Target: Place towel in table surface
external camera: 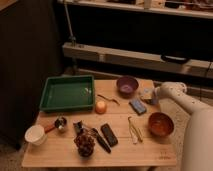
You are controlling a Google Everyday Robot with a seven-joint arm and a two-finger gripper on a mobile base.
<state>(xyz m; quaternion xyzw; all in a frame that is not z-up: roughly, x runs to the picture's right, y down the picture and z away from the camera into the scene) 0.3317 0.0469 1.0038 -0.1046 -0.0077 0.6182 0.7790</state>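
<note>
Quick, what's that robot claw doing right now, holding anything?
Gripper: at the right edge of the table, near the purple bowl; its state cannot be told.

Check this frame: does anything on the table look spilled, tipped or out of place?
Nothing stands out. The purple bowl, brown bowl and white cup sit upright, the green tray lies flat, and no spill shows on the table. The gripper hovers at the table's right edge, beside the purple bowl.
</note>
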